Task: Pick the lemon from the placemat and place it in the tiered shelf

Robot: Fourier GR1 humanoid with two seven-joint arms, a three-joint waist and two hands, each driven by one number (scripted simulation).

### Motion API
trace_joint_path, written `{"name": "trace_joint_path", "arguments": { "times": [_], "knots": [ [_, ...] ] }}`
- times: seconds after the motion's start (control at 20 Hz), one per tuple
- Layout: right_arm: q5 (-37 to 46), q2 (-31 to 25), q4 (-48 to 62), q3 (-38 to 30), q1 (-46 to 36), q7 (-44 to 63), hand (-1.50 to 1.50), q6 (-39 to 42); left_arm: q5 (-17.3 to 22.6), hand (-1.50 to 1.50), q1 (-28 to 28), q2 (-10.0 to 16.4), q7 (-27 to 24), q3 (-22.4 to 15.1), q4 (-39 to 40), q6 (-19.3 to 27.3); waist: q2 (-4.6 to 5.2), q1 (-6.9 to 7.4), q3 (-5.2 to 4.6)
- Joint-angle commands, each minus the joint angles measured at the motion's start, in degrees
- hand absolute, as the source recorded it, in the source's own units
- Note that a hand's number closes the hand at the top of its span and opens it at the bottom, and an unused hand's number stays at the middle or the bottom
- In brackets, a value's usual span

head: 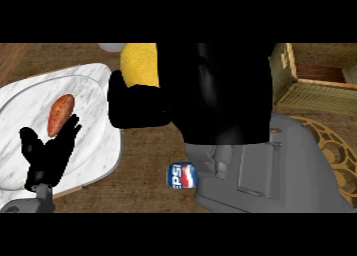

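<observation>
Left, sweet potato on plate — right, tiered shelf

Yellow lemon in the right robot hand, near the tiered shelf

blue can: partial logo, likely "pepsi"

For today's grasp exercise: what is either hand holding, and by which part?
The right hand holds the lemon by its lower end; the left hand, open, holds nothing.
</observation>
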Motion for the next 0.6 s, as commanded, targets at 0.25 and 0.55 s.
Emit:
{"name": "trace_joint_path", "arguments": {
  "times": [0.25,0.55],
  "knots": [
    [-1.7,-3.2,12.4,-12.4,-11.4,1.1,1.5,4.7,0.4,0.0,1.2,-0.5,2.1,-0.2,2.0,-1.6,0.52,0.06,-0.44],
    [-5.7,-6.5,23.0,-16.6,-12.4,-9.7,1.5,5.9,1.1,0.0,-1.4,-0.8,6.0,0.7,-0.6,-0.3,0.73,0.32,-0.42]
  ]
}}
